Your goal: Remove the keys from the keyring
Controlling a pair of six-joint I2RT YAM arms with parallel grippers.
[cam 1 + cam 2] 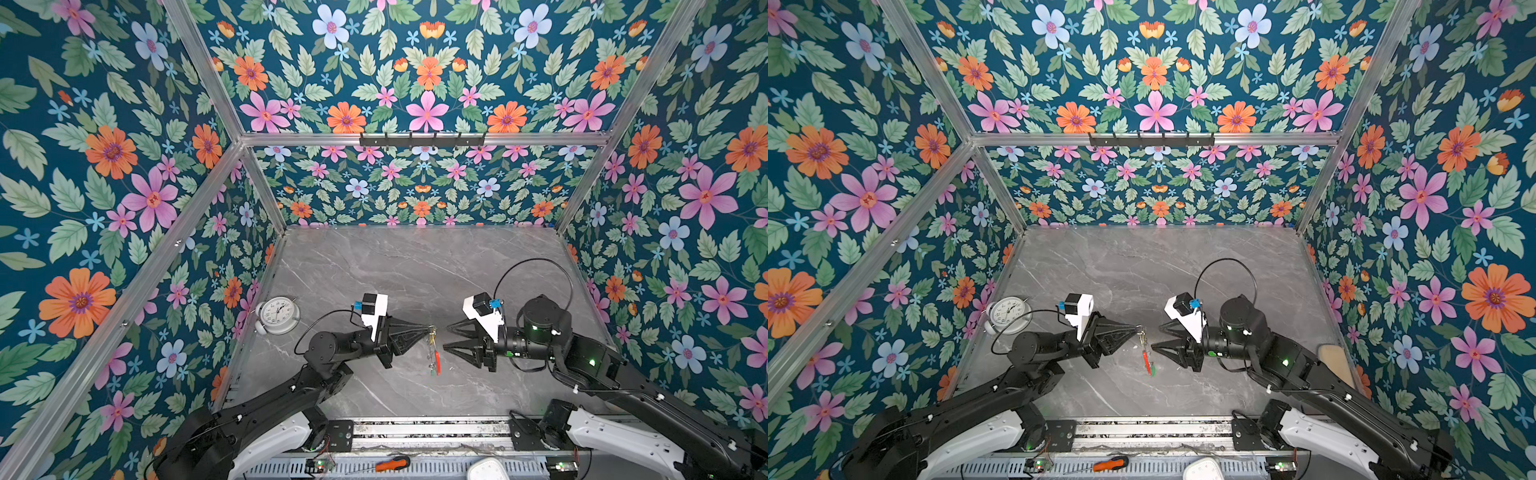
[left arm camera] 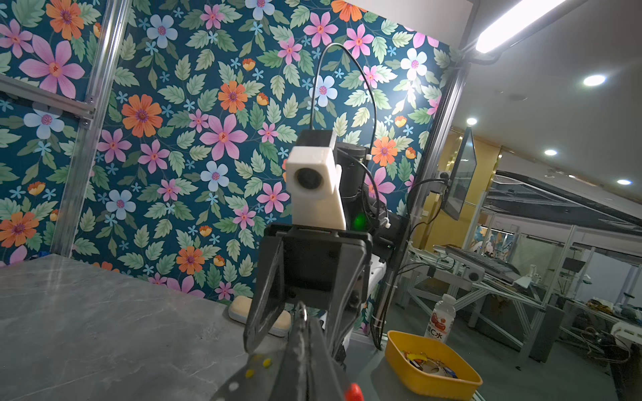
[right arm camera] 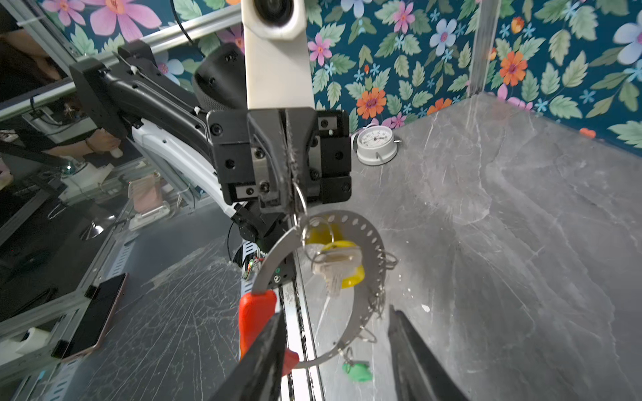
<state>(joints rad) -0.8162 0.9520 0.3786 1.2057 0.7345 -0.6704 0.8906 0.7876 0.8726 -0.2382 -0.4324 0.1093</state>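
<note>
**Pinched a keyring by one small ring, with open fingers alongside**

Pressed together the fingers of the left gripper (image 1: 428,329), clamped on a small wire ring (image 3: 300,203) at the top of the keyring (image 3: 357,224). Dangled that large grey hoop below the fingertips, over the near middle of the grey marble table (image 1: 415,266). Showed it edge-on, as a thin line, in both top views.

Carried on the hoop a curved red section (image 3: 255,319), a pale metal key (image 3: 333,267) with a yellow tag (image 3: 351,277) behind it, a green tag (image 3: 357,371) at the lowest point, and several bare wire rings along one side.

Spread the fingers of the right gripper (image 1: 446,337) apart, gripping nothing, just right of the hoop and pointing left toward it. Could not tell whether one finger touched the red section.

Placed the two grippers tip to tip, with the hoop between them.

Set a white alarm clock (image 1: 277,314) flat on the table at the left wall, well apart from the keyring. Laid an orange-handled screwdriver (image 1: 392,463) on the rail at the near edge.
</note>
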